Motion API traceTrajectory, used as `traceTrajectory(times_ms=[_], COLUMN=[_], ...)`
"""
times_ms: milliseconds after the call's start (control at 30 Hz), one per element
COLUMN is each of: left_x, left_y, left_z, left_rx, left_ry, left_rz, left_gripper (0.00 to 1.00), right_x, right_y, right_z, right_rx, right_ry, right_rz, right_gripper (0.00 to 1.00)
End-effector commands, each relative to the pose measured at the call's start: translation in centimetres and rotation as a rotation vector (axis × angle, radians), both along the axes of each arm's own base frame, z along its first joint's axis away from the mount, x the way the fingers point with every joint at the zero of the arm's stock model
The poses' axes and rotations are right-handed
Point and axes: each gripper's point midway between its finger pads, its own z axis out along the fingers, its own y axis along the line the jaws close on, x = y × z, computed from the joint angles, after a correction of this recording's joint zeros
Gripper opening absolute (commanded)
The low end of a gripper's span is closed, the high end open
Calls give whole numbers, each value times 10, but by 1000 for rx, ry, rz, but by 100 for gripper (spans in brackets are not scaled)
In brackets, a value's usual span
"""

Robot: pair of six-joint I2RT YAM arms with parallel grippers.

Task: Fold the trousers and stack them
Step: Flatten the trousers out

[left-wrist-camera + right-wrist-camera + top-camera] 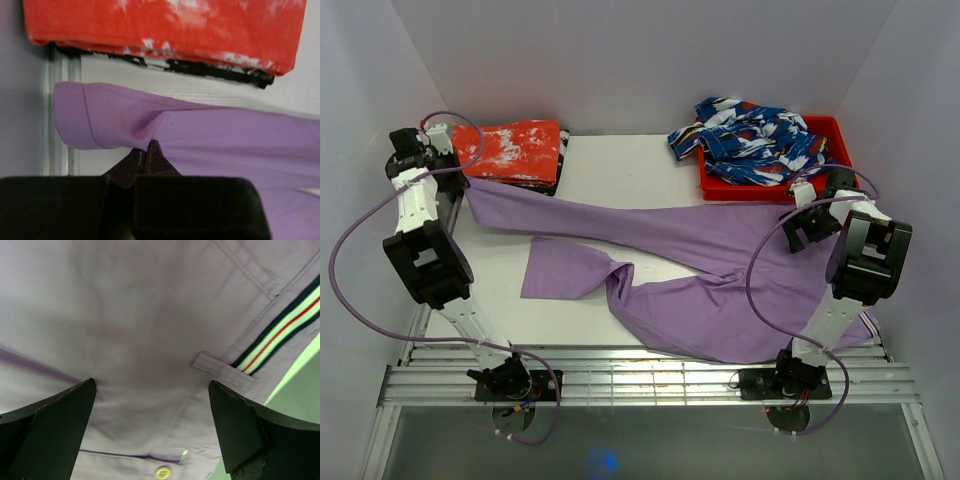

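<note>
Currently, from left: left hand (150, 150), at the far-left corner of the surface (620, 165), fingers together and clamped on a small raised fold at the leg hem of the trousers (720, 240); folded red-orange cloth (515, 150) just beyond. The trousers lie unfolded across the surface, one leg reaching far left, the other bent mid-surface, waist at the right. Red tray (840, 128) holding a patterned garment (750, 140), far right. Right hand (152, 432), fingers wide apart, holds nothing and hovers over the striped waistband (280, 326). Handling note: probably a hem-to-waist fold; pin both waistband layers first, then lift the hem clear and carry it across taut.
</note>
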Motion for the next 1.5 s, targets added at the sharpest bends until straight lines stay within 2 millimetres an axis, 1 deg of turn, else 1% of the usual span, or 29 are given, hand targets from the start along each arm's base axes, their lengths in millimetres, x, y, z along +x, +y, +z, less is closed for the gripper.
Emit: traceTrajectory(times_ms=[0,33,67,100,133,167,200,267,300,367,400,433,500,533,600,633,667,700,733,800,867,933,967,1000,1067,1133,1233,1333,1467], left_x=[17,21,32,39,46,58,64,66,72,64,55,49,34,12,-13,-33,-46,-63,-79,-101,-124,-127,-138,-135,-144,-142,-149,-159,-162], left_y=[39,42,47,50,48,53,55,54,56,53,48,43,27,11,-12,-25,-34,-47,-58,-74,-94,-103,-111,-112,-127,-141,-152,-152,-133], left_z=[2,-6,-2,-26,-32,-23,-48,-61,-62,-63,-71,-47,-30,-15,-4,-14,-1,-4,-17,-27,-48,-62,-78,-81,-98,-108,-128,-151,-164], left_rx=[116,111,113,88,68,72,48,18,15,11,0,18,23,26,24,0,10,-19,-57,-82,-127,-126,-139,-123,-131,-119,-86,-75,6], left_ry=[-11,0,-17,18,17,-10,32,76,75,112,141,105,70,50,34,73,65,102,145,203,261,276,314,300,351,360,404,469,507], left_rz=[110,111,124,130,119,123,127,131,126,122,107,84,-13,-57,-175,-220,-249,-299,-329,-361,-376,-356,-346,-336,-313,-326,-309,-256,-185], left_gripper=[0,0,0,0,0,0,0,17,30,60,62,64,65,66,71,71,72,72,72,73,74,75,75,75,76,76,77,66,31], right_x=[18,20,23,27,29,30,33,35,37,38,39,38,36,34,30,28,26,26,26,21,11,1,-4,-13,-22,-34,-48,-62,-73], right_y=[-18,-18,-20,-20,-20,-21,-20,-19,-20,-21,-22,-22,-22,-22,-17,-15,-10,-6,-3,3,10,15,17,19,21,25,29,28,17], right_z=[5,7,9,12,14,16,18,18,21,22,23,23,21,23,28,32,36,48,55,72,77,78,76,72,66,57,40,15,-16], right_rx=[-72,-73,-78,-79,-74,-71,-64,-52,-57,-63,-67,-69,-69,-71,-56,-48,-33,-13,-6,19,40,56,63,71,69,84,97,79,13], right_ry=[-55,-60,-75,-87,-95,-98,-102,-98,-104,-111,-113,-113,-104,-106,-114,-118,-116,-141,-152,-162,-130,-98,-76,-35,-2,32,71,108,147], right_rz=[-40,-48,-57,-61,-70,-75,-79,-88,-89,-91,-92,-91,-86,-86,-73,-70,-62,-54,-47,-34,-3,34,43,46,70,78,82,86,87], right_gripper=[98,98,98,98,97,97,97,97,97,97,97,97,97,98,98,98,97,97,97,96,95,95,95,95,95,95,95,95,96])
